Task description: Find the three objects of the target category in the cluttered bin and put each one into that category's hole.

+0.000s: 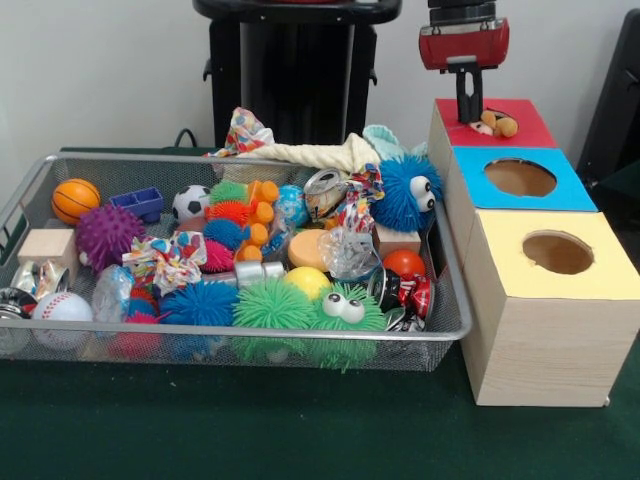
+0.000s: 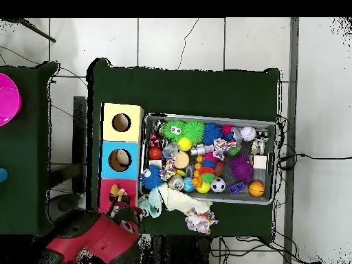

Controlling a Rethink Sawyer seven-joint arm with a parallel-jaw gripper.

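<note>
While the fingers (image 1: 470, 112) hang over the hole (image 1: 492, 124), their grip impossible to tell, an orange toy (image 1: 497, 124) below them should drop squarely in.

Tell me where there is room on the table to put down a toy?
The green table is bare in front of the bin, between its rim and the table's front edge. In the overhead view a green strip also lies beyond the bin. The bin itself is packed full, and beside it stand the three boxes, with the gripper over the red-panelled hole.
</note>
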